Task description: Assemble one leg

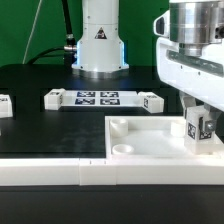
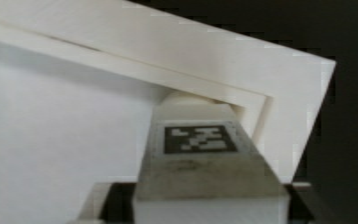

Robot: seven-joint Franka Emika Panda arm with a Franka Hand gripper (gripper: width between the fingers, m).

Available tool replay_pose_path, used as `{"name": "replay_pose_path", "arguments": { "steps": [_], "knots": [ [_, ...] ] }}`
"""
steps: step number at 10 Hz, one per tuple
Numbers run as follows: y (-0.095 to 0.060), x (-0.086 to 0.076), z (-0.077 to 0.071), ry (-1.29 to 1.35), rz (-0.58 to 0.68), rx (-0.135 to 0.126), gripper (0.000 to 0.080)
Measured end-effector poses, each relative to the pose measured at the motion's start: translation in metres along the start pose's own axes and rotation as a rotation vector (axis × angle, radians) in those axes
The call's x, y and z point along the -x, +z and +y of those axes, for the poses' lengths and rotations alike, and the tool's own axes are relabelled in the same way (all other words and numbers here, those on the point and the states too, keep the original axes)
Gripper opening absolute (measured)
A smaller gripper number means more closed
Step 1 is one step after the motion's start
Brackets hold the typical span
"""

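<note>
Far on the exterior view's left, you have a small white tagged block (image 1: pixel 4 104) at the frame edge, on the black table (image 1: pixel 30 135). Looks like a spare part; too cropped to say more.

Moving rightward: the marker board (image 1: pixel 98 98), thin, flat, white, several square tags in two rows, lying in front of the arm's base (image 1: pixel 100 45). At its right end sits another small tagged white piece (image 1: pixel 152 101), just beside the board.

Centre to right, nearer the camera: the tabletop (image 1: pixel 150 140), wide, flat, matte white, with raised rims and a round socket at the near corner. Hard moulded-looking plastic, smooth faces.

Rightmost: the leg (image 1: pixel 197 128), a short white square-section post, tag on its face, standing upright at the tabletop's right corner. The gripper (image 1: pixel 197 118) comes down over it; in the wrist view the leg (image 2: pixel 202 150) fills the gap between the grey fingers (image 2: pixel 286 195), which press its sides, so you are clamped on the post.

Handling judgement: light, rigid, no give. Smooth walls could slip or twist under torque, so grip flat opposite faces, high enough to leave the lower end free for seating. Whether it is seated in the socket, you cannot tell.
</note>
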State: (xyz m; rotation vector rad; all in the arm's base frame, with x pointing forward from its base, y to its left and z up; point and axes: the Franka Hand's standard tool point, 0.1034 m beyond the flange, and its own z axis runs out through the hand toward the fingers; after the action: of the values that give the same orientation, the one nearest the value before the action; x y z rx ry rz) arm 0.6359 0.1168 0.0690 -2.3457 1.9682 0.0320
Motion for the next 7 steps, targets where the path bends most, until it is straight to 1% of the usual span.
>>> {"name": "replay_pose_path", "arguments": {
  "steps": [1, 4, 5, 6, 7],
  "knots": [
    [0.0001, 0.0006, 0.0001, 0.122, -0.014, -0.001, 0.0290],
    [0.0003, 0.0018, -0.0001, 0.350, -0.036, 0.000, 0.0290],
    [0.0006, 0.0029, 0.0000, 0.391, -0.040, 0.001, 0.0397],
    [0.0007, 0.0038, -0.0001, 0.385, -0.043, 0.001, 0.0397],
    [0.0007, 0.0039, -0.0001, 0.333, -0.044, 0.000, 0.0535]
  ]
}}
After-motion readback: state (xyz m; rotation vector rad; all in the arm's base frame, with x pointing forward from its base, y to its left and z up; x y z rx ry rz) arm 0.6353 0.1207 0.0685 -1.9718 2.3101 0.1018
